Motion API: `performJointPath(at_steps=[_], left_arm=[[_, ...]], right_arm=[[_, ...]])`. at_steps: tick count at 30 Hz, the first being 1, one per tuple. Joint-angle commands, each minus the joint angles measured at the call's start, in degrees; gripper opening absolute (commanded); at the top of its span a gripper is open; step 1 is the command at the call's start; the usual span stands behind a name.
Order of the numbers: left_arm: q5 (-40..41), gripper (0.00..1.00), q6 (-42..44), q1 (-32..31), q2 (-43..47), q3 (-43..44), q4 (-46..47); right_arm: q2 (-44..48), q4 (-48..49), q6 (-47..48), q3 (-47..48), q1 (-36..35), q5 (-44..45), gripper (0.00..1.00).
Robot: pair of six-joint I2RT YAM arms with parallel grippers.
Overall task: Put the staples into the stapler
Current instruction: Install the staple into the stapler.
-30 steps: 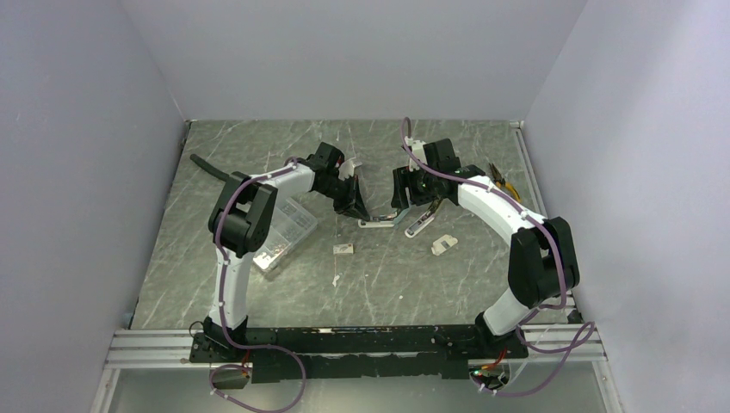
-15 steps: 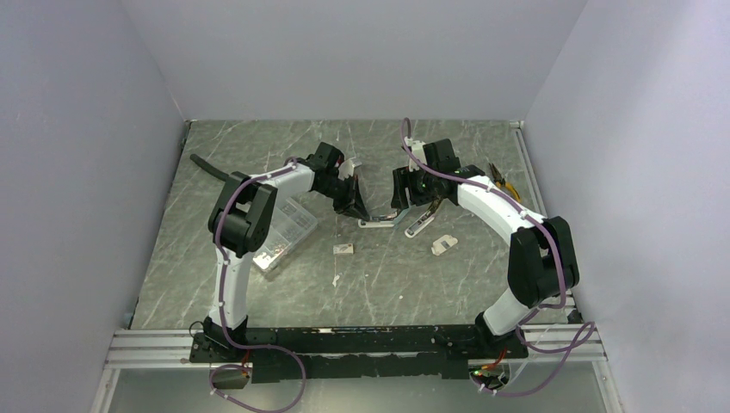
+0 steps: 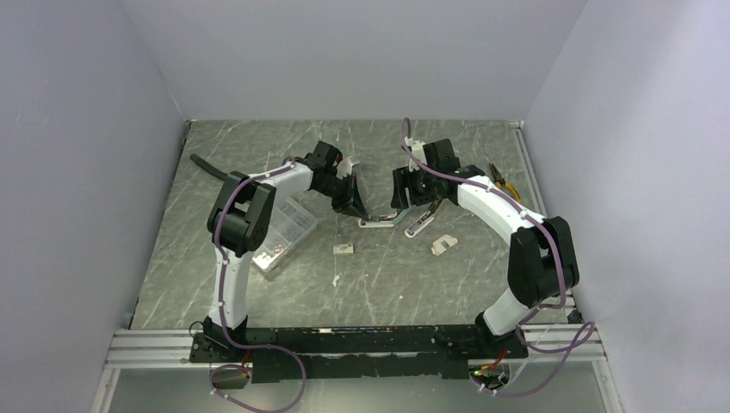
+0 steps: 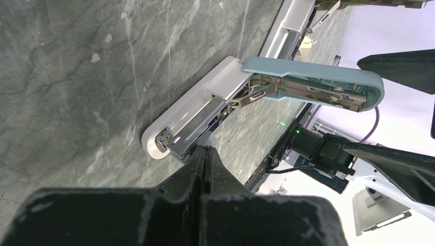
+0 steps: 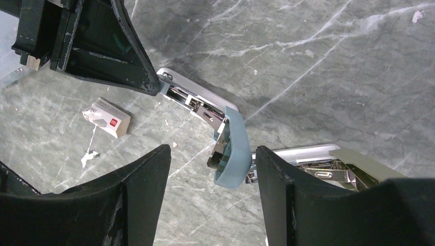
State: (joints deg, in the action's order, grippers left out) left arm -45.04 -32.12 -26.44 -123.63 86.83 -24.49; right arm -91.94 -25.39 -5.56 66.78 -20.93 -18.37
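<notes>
A stapler [image 4: 184,115] with a white base lies mid-table, its pale blue top [image 4: 313,82] swung up and the metal magazine bared. My left gripper [image 4: 207,150] is shut, its tips against the magazine's side near the front end. A small pale sliver shows at those tips; I cannot tell whether it is held. My right gripper [image 5: 211,151] is open and straddles the raised blue top [image 5: 233,148], which stands nearer the right finger [image 5: 279,179]. The staples [image 5: 106,118], a small white box with a red mark, lie on the table beside the stapler [image 3: 376,222].
A second stapler [image 5: 318,164] with an olive top lies open just right of the first. A clear plastic case [image 3: 288,231] sits by the left arm, a small white piece [image 3: 443,245] lies right of centre, pliers [image 3: 504,181] lie far right, and a black strip [image 3: 211,165] lies far left.
The left gripper has barely moved. The right arm and the things on the table have not moved.
</notes>
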Motion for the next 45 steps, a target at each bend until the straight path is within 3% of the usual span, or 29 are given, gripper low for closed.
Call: performJointPath(at_steps=[1,45], left_arm=[[-0.4,0.03,1.4,0.2,0.8,2.4,0.4],[-0.3,0.03,2.8,-0.4,-1.4,3.6,-2.3]], right_arm=[[-0.1,2.0,0.4,0.2,0.2,-0.5,0.65],[-0.2,2.3,0.4,-0.2,0.2,-0.5,0.66]])
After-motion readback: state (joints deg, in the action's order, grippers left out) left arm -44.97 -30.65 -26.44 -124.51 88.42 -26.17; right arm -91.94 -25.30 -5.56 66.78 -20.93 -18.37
